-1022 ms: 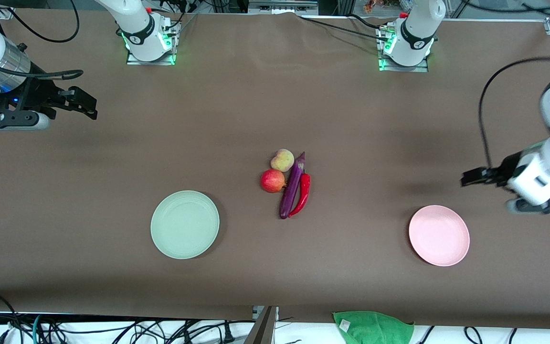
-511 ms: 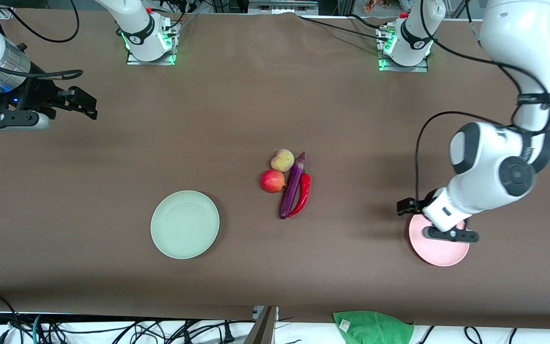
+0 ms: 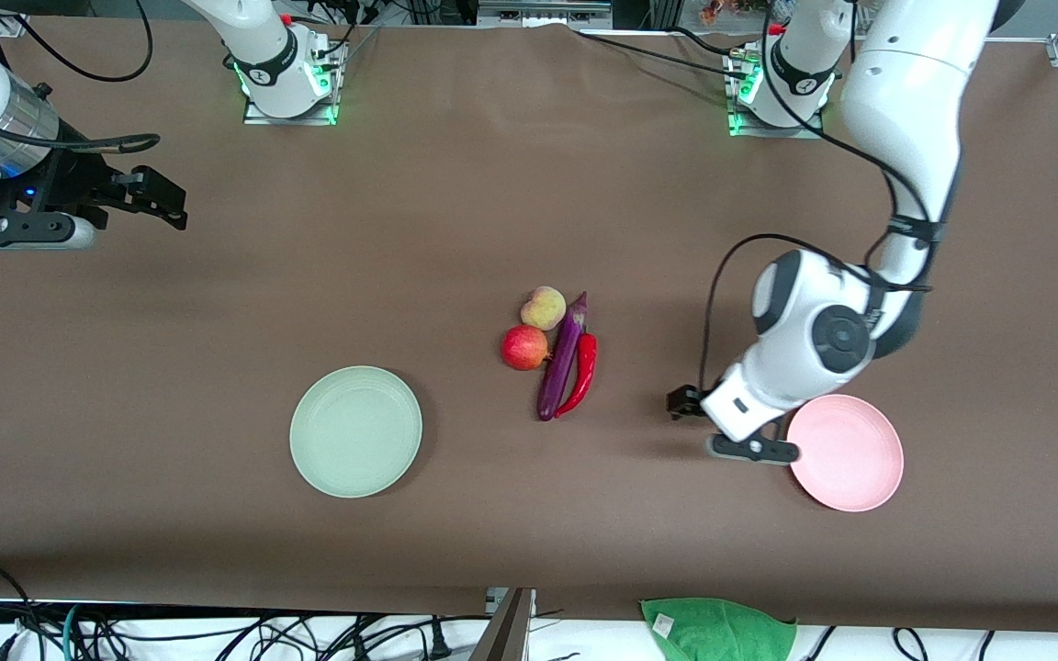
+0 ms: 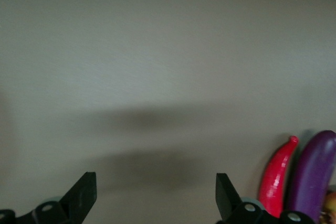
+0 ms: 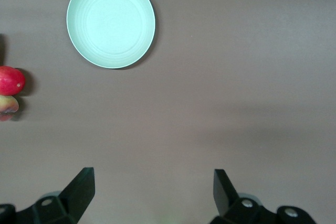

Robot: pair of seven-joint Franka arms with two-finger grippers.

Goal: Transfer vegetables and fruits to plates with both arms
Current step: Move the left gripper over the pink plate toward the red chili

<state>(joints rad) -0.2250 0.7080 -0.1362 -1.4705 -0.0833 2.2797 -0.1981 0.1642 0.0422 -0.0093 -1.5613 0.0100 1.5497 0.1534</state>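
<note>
The left gripper (image 3: 683,402) has its two black fingers (image 4: 84,195) spread wide with nothing between them; it hangs over bare brown table (image 3: 492,202), between the pile of produce and the pink plate (image 3: 850,454). From its wrist camera the tips of the red chili pepper (image 4: 277,174) and the purple eggplant (image 4: 314,171) show just past one finger. The white left arm bends down from its base, its wrist housing overlapping the pink plate's rim in the front view.

The right gripper (image 3: 162,197) is also spread open and empty, its fingers (image 5: 81,190) wide apart. It waits high over the right arm's end of the table, well apart from everything else.

In the middle of the table the four items lie bunched together. The peach (image 3: 543,308) sits farthest from the front camera, with the apple (image 3: 524,348) just beside it and nearer. The eggplant (image 3: 563,358) lies lengthwise beside both fruits, and the chili pepper (image 3: 582,375) lies along it, toward the left arm's end.

The mint green plate (image 3: 355,431) sits bare toward the right arm's end, nearer the front camera than the produce. The pink plate is also bare. A green cloth (image 3: 717,629) lies at the table's edge nearest the front camera.
</note>
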